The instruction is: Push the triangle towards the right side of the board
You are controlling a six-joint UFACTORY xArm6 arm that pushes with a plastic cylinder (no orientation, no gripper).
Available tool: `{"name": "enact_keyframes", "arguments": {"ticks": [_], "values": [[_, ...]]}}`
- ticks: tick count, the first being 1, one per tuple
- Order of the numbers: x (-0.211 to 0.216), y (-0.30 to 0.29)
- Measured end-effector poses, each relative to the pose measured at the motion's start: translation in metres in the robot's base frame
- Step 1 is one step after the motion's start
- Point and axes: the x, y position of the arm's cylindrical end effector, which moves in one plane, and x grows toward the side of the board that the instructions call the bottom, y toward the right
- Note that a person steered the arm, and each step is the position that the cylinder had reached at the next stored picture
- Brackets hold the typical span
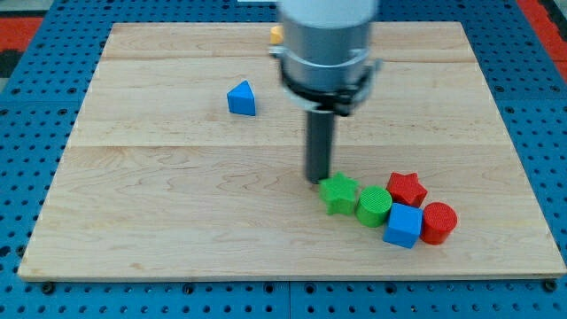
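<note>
A blue triangle block (241, 98) lies on the wooden board (177, 195) in the upper left-centre. My tip (317, 180) rests on the board well to the lower right of the triangle, just left of and touching or nearly touching a green star block (338, 193). The rod hangs from the grey arm body (326, 40) at the view's top.
Right of the green star lies a tight cluster: a green cylinder (375, 206), a red star (407, 188), a blue cube (404, 225) and a red cylinder (438, 222). A small yellow block (276, 35) peeks out behind the arm at the top.
</note>
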Motion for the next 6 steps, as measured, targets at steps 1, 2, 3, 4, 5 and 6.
{"name": "enact_keyframes", "arguments": {"ticks": [1, 2, 3, 4, 5, 6], "values": [[-0.031, -0.052], [-0.051, -0.187], [-0.125, -0.229], [-0.153, -0.18], [-0.115, -0.1], [-0.067, -0.025]]}}
